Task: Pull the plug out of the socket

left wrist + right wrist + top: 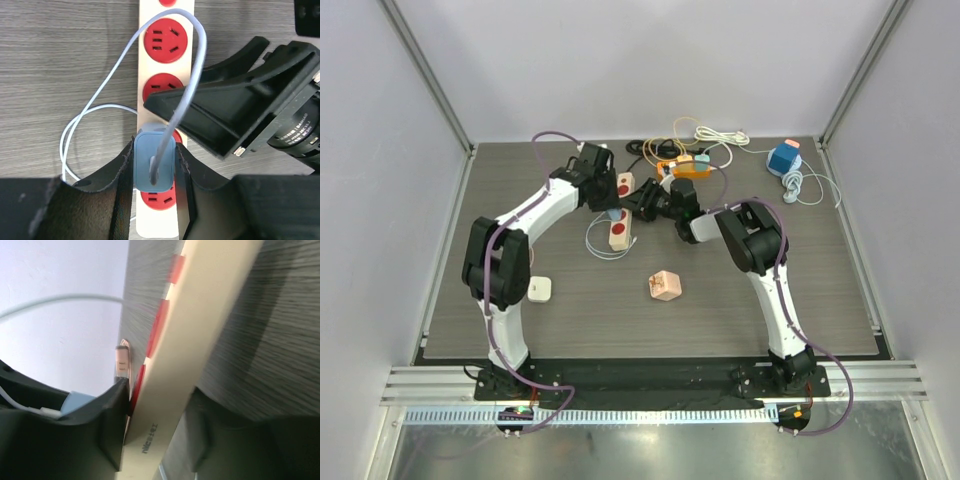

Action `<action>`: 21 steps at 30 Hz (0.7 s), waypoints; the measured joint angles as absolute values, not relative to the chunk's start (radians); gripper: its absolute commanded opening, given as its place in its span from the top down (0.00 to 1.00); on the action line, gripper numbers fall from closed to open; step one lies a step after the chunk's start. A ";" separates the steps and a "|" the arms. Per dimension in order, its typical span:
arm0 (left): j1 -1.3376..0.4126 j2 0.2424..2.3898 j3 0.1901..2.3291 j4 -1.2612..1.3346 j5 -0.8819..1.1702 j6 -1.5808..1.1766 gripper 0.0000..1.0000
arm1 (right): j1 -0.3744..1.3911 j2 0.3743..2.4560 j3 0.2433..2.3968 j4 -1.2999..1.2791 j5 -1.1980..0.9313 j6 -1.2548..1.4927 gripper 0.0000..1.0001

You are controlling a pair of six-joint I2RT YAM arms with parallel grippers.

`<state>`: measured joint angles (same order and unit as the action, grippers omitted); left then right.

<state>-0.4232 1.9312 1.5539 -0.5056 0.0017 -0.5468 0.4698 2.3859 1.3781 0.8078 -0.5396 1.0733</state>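
The left gripper is pinching the blue plug by its 2 flat sides. The plug is sitting in a red socket near the end of the cream power strip. The right gripper is straddling that strip across its thickness; whether its jaws are pressing firmly I cannot tell. If that hold is loose, the strip is likely riding up with the plug instead of releasing it. A tilted pull is risking the smooth plug slipping from the pads. The white cable is crossing over the right gripper's finger and could be snagging there.
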 measured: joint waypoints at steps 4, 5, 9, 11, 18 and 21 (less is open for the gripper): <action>-0.424 1.928 1.554 -0.520 0.010 -0.547 1.00 | 0.471 2.387 1.396 0.823 -0.533 1.102 0.99; -0.426 1.927 1.556 -0.519 0.004 -0.549 1.00 | 0.470 2.387 1.396 0.823 -0.536 1.103 0.99; -0.426 1.927 1.596 -0.576 -0.033 -0.564 1.00 | 0.474 2.384 1.396 0.825 -0.520 1.099 0.99; -0.417 1.925 1.604 -0.589 -0.029 -0.577 1.00 | 0.479 2.377 1.391 0.835 -0.503 1.102 0.99; -0.398 1.818 1.474 -0.499 0.002 -0.635 1.00 | 0.483 2.374 1.341 0.971 -0.502 1.195 0.99; -0.384 1.728 1.375 -0.445 -0.012 -0.652 1.00 | 0.500 2.370 1.343 0.967 -0.507 1.190 0.99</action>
